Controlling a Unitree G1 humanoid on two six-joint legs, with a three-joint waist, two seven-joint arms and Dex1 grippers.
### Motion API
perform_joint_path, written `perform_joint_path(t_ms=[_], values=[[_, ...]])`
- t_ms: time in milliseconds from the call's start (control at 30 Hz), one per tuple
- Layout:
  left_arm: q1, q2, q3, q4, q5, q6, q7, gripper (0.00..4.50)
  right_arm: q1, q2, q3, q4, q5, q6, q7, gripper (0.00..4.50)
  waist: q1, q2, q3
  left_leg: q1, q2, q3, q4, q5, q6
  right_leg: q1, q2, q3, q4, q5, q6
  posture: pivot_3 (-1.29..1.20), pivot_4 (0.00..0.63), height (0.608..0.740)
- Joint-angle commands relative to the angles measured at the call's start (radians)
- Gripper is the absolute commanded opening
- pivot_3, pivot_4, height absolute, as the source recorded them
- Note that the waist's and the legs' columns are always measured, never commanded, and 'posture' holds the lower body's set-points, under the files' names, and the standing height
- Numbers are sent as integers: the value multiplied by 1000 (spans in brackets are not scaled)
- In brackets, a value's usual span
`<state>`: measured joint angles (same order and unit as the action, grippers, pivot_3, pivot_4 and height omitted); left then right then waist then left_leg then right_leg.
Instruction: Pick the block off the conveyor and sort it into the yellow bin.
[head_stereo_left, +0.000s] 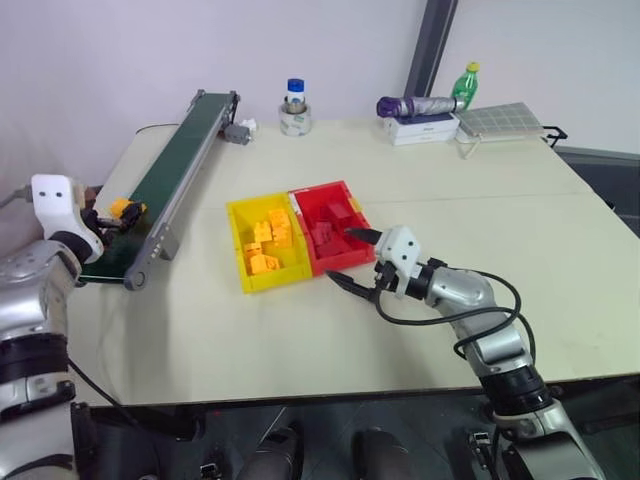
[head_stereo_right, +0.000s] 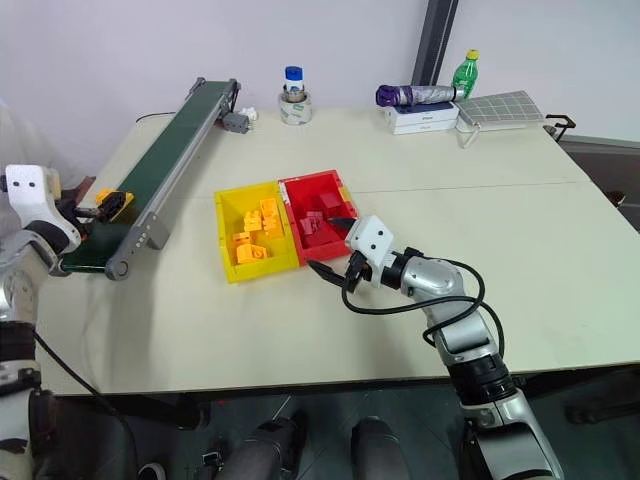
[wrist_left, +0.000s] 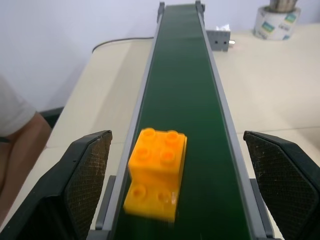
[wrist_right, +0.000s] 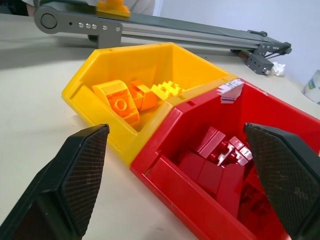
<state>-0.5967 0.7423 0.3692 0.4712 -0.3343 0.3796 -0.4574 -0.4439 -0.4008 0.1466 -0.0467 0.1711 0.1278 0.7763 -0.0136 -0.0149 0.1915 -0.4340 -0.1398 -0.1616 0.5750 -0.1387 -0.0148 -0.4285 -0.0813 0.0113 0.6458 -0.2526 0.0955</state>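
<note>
Block (wrist_left: 155, 172) lies on the conveyor (wrist_left: 187, 75) at its near end, studs up, closer to one side rail than the other. We find the left gripper (wrist_left: 175, 200) with its fingers spread wide, level with the belt, the block between them and untouched. The right gripper (head_stereo_left: 353, 260) also stands apart, empty, at the red bin (head_stereo_left: 335, 225), which adjoins the yellow bin (head_stereo_left: 240, 275).

We judge the step in hand to be the final approach before closing. We advise centring the fingers on the block first, since it sits off-centre, and keeping them clear of the rails. Closing too soon risks a corner pinch.
</note>
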Motion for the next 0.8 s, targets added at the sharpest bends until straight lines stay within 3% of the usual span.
perform_joint_path(t_ms=[33, 67, 133, 267, 300, 500, 633, 800], values=[[-35, 30, -11, 54, 33, -34, -17, 4445, 0, -3, -13, -55, 8, -1, -8, 4500, -1, 0, 0, 0, 0, 0, 0, 0, 0, 0, 0, 0, 0, 0, 0, 0, 150, 740], [-34, 32, -18, 70, 43, -30, -20, 4445, 0, -5, -17, -55, 9, 0, -9, 4500, -1, 0, 0, 0, 0, 0, 0, 0, 0, 0, 0, 0, 0, 0, 0, 0, 150, 740], [-26, 35, -23, 83, 54, -23, -23, 3664, -1, -9, -20, -54, 9, -1, -11, 4500, 0, 0, 0, 0, 0, 0, 0, 0, 0, 0, 0, 0, 0, 0, 0, 0, 150, 740], [-17, 28, 2, 56, 36, -23, -21, 1561, 2, -15, -21, -54, 10, -1, -11, 4500, 0, 0, 0, 0, 0, 0, 0, 0, 0, 0, 0, 0, 0, 0, 1, 0, 150, 740], [-17, 26, 12, 35, 26, -13, -17, 1288, 2, -16, -21, -54, 11, -1, -10, 4500, 0, 0, 0, 0, 0, 0, 0, 0, 0, 0, 0, 0, 0, 0, 1, 0, 150, 740], [-7, -37, 41, -223, -128, 108, -66, 1353, -5, -13, -17, -45, 10, -4, -8, 4500, 4, 0, 0, 0, 0, 0, 0, 0, 0, 1, 0, 0, 0, 0, 1, 0, 150, 740], [34, -130, -36, -461, -251, 236, -110, 1353, -15, -9, -15, -38, 10, -6, -6, 4500, 0, 0, 0, 0, 0, 0, 1, 0, 0, 1, 0, 0, 0, 0, 0, 0, 150, 740], [33, -278, -135, -556, -227, 254, -25, 1353, -16, -10, -16, -44, 7, -3, -11, 4500, 0, 0, 0, 0, 0, 0, 2, 0, 0, 1, 0, 0, 1, 1, 1, 0, 150, 740]])
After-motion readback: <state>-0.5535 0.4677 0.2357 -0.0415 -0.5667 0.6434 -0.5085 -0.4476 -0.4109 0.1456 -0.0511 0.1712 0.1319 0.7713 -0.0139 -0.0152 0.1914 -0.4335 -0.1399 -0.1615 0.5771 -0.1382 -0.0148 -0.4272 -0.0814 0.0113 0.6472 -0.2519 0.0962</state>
